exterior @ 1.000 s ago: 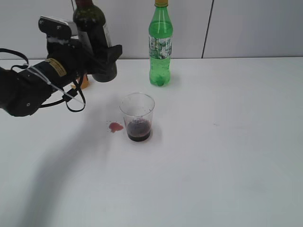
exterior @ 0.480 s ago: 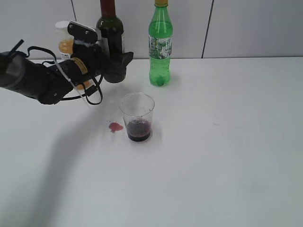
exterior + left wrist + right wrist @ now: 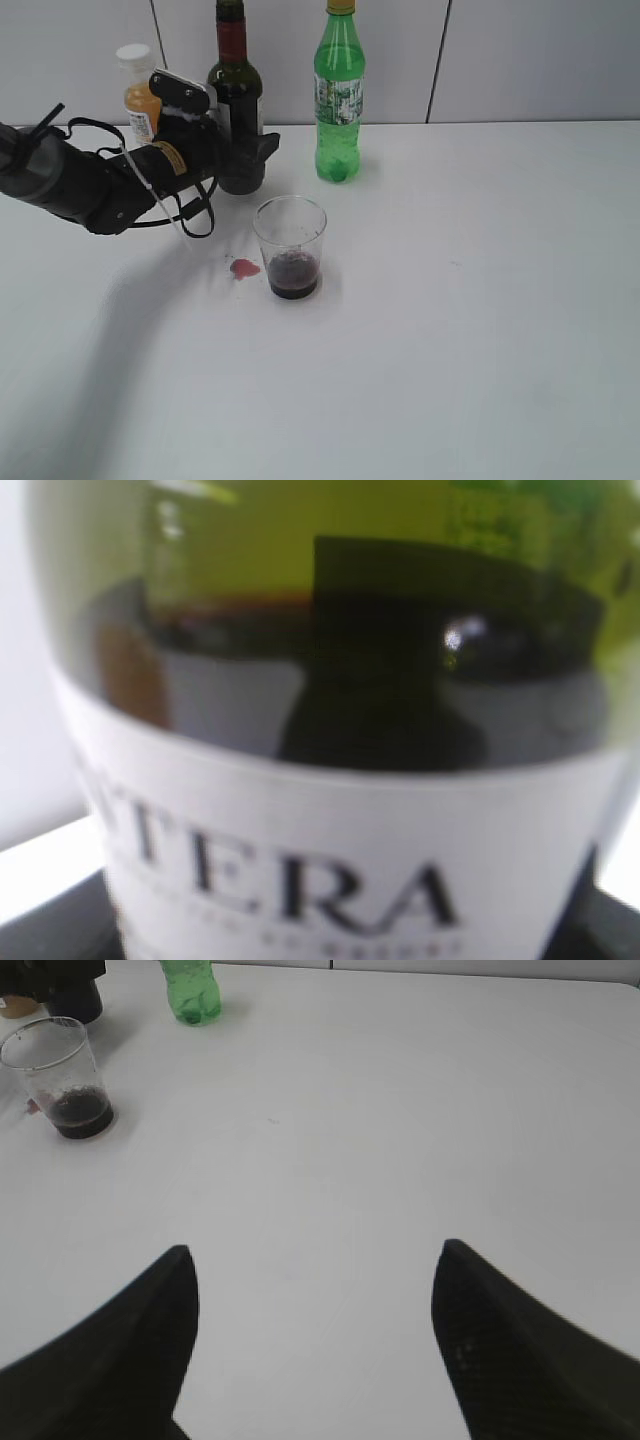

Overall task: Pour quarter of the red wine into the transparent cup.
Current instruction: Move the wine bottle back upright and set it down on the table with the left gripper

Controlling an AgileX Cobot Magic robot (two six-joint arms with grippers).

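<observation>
The red wine bottle (image 3: 235, 95) stands upright at the back left, dark glass with maroon neck foil and a white label. My left gripper (image 3: 243, 150) is shut around its lower body. The bottle fills the left wrist view (image 3: 350, 850). The transparent cup (image 3: 290, 232) stands in front of it and to the right, apart from it, with dark red wine in its bottom. It also shows in the right wrist view (image 3: 55, 1070). My right gripper (image 3: 312, 1255) is open and empty over bare table, far from the cup.
A green soda bottle (image 3: 340, 95) stands at the back, right of the wine bottle. An orange juice bottle (image 3: 136, 92) stands behind my left arm. A small red spill (image 3: 243, 268) lies on the white table (image 3: 480, 300) left of the cup.
My left gripper has carried the wine bottle to the right and down, from tilted and raised to upright at table level behind the cup. The cup has not moved.
</observation>
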